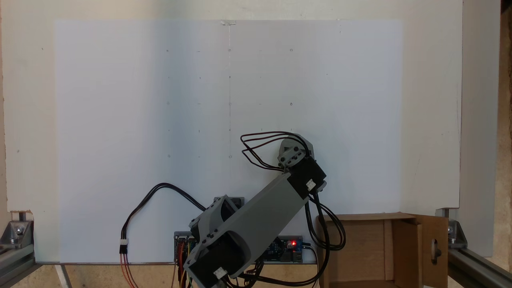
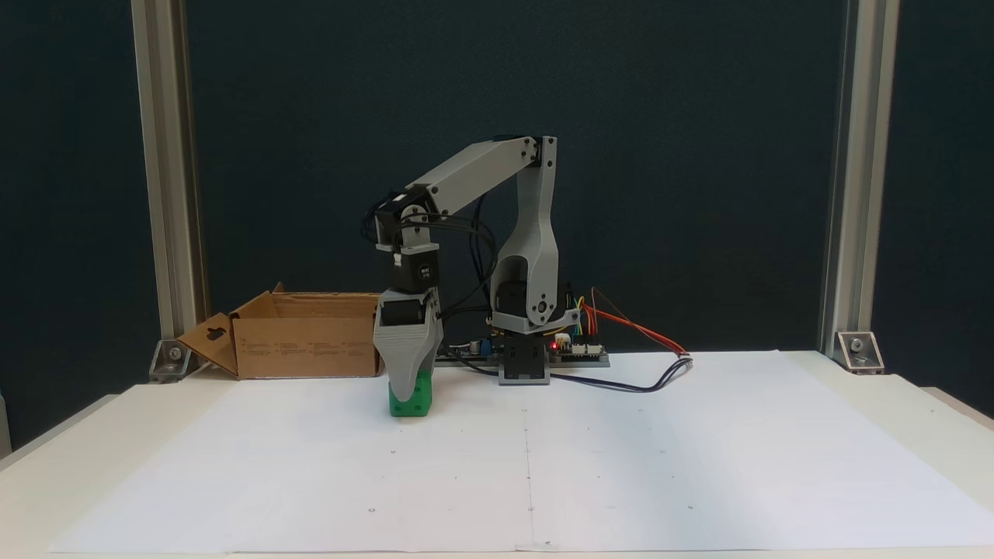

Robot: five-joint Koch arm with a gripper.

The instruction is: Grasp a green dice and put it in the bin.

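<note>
The green dice (image 2: 411, 404) rests on the white paper, a little in front of and to the right of the bin (image 2: 303, 341), a brown cardboard box with open flaps. My gripper (image 2: 408, 390) points straight down onto the dice. A grey finger (image 2: 405, 365) covers the dice's upper front, and the other jaw lies behind it, hidden. In the other fixed view, from above, the arm's wrist (image 1: 297, 155) covers the dice, and the bin (image 1: 362, 244) stands at the lower right with its handle-hole flap (image 1: 435, 248) folded out.
The arm's base and its electronics board (image 2: 543, 349) stand at the back edge of the paper (image 2: 543, 466), with cables (image 2: 637, 380) trailing to the right. Aluminium posts (image 2: 167, 194) rise at both rear table corners. The wide paper sheet (image 1: 160, 120) lies flat.
</note>
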